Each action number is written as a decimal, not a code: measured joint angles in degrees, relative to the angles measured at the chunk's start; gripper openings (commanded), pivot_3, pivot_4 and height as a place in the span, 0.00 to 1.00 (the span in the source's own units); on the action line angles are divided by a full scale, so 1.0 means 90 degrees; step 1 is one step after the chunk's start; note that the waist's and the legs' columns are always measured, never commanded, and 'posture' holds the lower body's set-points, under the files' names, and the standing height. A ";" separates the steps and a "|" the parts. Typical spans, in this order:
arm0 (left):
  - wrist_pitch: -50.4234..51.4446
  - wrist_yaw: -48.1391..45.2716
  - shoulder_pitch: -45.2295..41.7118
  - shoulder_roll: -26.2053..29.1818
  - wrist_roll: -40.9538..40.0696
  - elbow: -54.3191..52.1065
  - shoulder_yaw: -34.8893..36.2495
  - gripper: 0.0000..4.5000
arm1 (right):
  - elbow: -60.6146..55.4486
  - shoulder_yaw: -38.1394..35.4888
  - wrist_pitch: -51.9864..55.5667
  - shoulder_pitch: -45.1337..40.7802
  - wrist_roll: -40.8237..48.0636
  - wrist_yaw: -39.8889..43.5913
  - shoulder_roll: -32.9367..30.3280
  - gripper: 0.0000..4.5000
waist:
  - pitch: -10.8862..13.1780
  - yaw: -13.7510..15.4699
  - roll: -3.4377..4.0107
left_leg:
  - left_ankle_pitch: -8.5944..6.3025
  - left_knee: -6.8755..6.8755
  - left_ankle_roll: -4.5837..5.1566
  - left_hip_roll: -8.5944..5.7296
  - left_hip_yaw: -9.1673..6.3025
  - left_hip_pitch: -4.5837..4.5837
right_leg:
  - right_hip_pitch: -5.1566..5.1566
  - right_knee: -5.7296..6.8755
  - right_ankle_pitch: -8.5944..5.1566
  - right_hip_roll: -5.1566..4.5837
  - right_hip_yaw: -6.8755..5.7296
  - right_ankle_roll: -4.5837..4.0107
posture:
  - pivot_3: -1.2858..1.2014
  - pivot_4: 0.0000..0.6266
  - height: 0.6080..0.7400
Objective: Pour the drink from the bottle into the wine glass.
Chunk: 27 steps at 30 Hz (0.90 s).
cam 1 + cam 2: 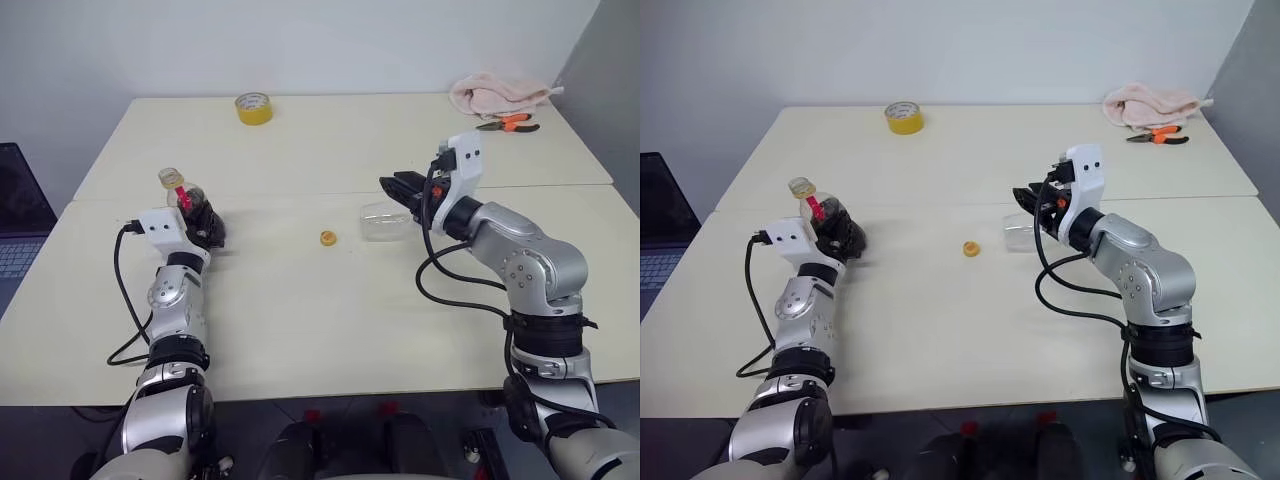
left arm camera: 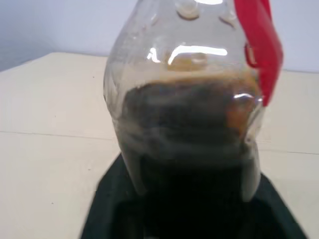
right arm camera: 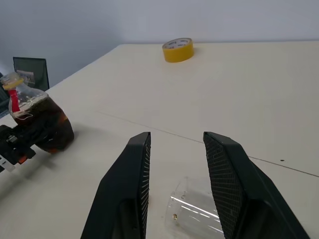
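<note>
On table [image 1: 300,320]: bottle [image 1: 190,200] far left, tilted, uncapped, half full of drink [image 2: 189,129], base at left gripper [image 1: 205,228]; clamping cannot be told. Right gripper [image 1: 395,188] spread, empty, just above glass [image 1: 385,222]. Glass empty, on its side. Cap [image 1: 328,237] between.

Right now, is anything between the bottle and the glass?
Only a small yellow cap, lying flat on the table between the bottle and the glass, nearer the glass. A lifted bottle should pass over it. The glass itself seems to lie on its side below the open right gripper.
</note>
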 measured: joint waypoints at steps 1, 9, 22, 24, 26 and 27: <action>-0.0013 -0.0003 0.0034 -0.0003 -0.0005 0.0004 -0.0002 0.70 | 0.0000 0.0000 0.0000 0.0001 -0.0003 0.0002 -0.0004 0.40 | 0.0000 -0.0003 0.0000 | 0.0000 0.0000 0.0000 0.0000 0.0000 -0.0001 | -0.0001 -0.0001 0.0000 0.0000 0.0000 0.0000 | 0.52 0.24 1.00; 0.0001 0.0014 0.0273 -0.0023 -0.0010 -0.0022 -0.0011 0.99 | 0.0003 0.0066 -0.0010 0.0001 -0.0023 0.0052 -0.0001 0.40 | -0.0001 -0.0004 -0.0001 | 0.0000 0.0000 0.0000 -0.0001 -0.0001 -0.0002 | -0.0001 -0.0001 0.0000 -0.0001 0.0000 0.0000 | 0.52 0.24 1.00; 0.0487 0.0049 0.1145 -0.0238 -0.0152 -0.1268 -0.0059 0.99 | 0.0073 0.0176 -0.0066 0.0000 -0.0120 0.0135 0.0024 0.40 | -0.0001 -0.0022 -0.0001 | 0.0000 -0.0001 0.0000 -0.0001 -0.0002 -0.0003 | -0.0002 -0.0003 0.0000 -0.0001 0.0001 0.0000 | 0.52 0.24 1.00; 0.0574 0.0085 0.1299 -0.0296 -0.0171 -0.1512 -0.0060 0.99 | 0.0074 0.0176 -0.0078 0.0000 -0.0121 0.0136 0.0021 0.40 | -0.0001 -0.0020 -0.0001 | 0.0000 -0.0001 0.0000 -0.0001 -0.0002 -0.0002 | -0.0001 -0.0003 0.0000 -0.0001 0.0001 0.0000 | 0.52 0.24 1.00; 0.0664 0.0110 0.1491 -0.0393 -0.0196 -0.1815 -0.0079 0.99 | 0.0075 0.0175 -0.0085 0.0002 -0.0123 0.0138 0.0011 0.40 | -0.0002 -0.0019 0.0000 | 0.0000 -0.0001 0.0000 -0.0002 -0.0001 -0.0002 | -0.0001 -0.0003 0.0000 -0.0002 0.0002 0.0000 | 0.52 0.24 1.00; 0.0720 0.0116 0.1555 -0.0441 -0.0200 -0.1945 -0.0107 0.99 | 0.0078 0.0173 -0.0088 0.0003 -0.0125 0.0138 0.0001 0.40 | -0.0003 -0.0016 0.0001 | 0.0000 -0.0001 0.0000 -0.0003 0.0000 -0.0002 | -0.0001 -0.0003 0.0000 -0.0003 0.0002 0.0000 | 0.52 0.24 1.00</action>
